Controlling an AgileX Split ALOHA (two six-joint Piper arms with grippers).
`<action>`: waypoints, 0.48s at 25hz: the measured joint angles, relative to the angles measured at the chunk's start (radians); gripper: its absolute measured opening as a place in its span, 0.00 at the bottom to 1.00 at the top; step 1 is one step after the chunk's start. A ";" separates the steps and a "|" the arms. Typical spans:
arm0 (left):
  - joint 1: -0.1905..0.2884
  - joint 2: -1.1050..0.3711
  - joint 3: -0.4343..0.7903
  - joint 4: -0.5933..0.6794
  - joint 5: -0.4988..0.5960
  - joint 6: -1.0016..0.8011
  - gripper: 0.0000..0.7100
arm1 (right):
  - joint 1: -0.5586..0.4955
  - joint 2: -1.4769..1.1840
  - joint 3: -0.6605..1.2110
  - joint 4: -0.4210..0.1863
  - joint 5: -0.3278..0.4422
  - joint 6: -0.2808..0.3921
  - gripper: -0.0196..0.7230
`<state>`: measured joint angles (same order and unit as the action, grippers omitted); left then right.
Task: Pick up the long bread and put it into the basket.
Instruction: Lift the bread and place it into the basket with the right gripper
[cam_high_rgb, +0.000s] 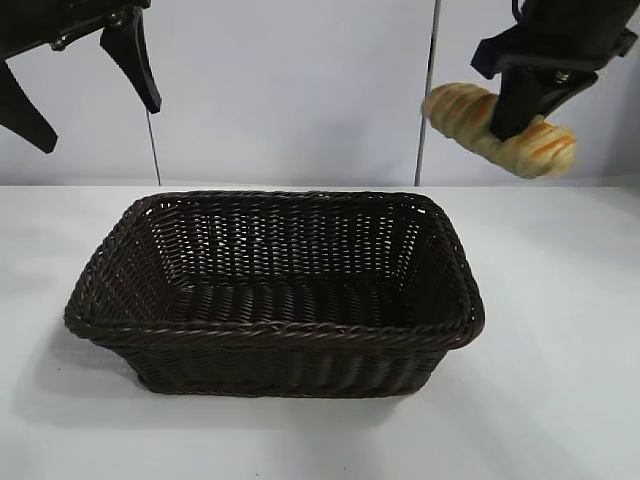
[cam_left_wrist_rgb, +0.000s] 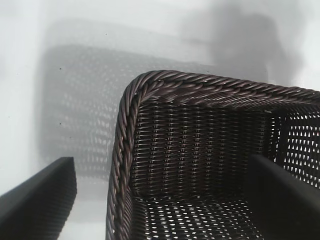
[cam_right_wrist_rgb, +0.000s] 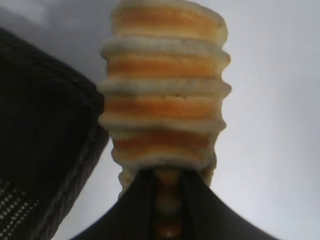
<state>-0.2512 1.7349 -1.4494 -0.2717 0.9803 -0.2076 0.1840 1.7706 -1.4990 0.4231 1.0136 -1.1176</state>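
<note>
Your long bread (cam_high_rgb: 500, 130) is up in the air, pinched across its middle by the right pincer (cam_high_rgb: 515, 115), high above the surface (cam_high_rgb: 560, 400) and off past the basket's far right corner. Its long axis runs roughly level, dipping slightly toward the right end, with one end pointing back toward the basket (cam_high_rgb: 275, 300) and the other pointing away. In the right wrist view you see the bread (cam_right_wrist_rgb: 165, 85) lengthwise, its orange ridges stacked above the dark fingers that clamp it, with the basket's woven wall (cam_right_wrist_rgb: 45, 140) off to one side. So the relation that matters: the basket lies below the bread and toward the left arm's side, open and with nothing showing inside, and the bread is not yet over the opening. You will likely need to carry it inward across the braided rim before lowering. The right arm is plainly the one at work; your left pincer (cam_high_rgb: 80, 75) hangs spread and holding nothing, high above the basket's left end, and its wrist view looks down on a basket corner (cam_left_wrist_rgb: 150, 95). No brand, label or writing can be read anywhere.
</note>
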 joint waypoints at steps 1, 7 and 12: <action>0.000 0.000 0.000 0.000 0.000 0.000 0.93 | 0.000 0.000 0.000 0.026 0.000 -0.046 0.14; 0.000 0.000 0.000 0.000 0.000 0.000 0.93 | 0.027 0.000 0.000 0.050 -0.014 -0.125 0.14; 0.000 0.000 0.000 0.000 0.000 0.000 0.93 | 0.113 0.011 -0.001 0.041 -0.025 -0.135 0.14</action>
<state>-0.2512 1.7349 -1.4494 -0.2717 0.9803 -0.2076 0.2975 1.7812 -1.5000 0.4643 0.9888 -1.2529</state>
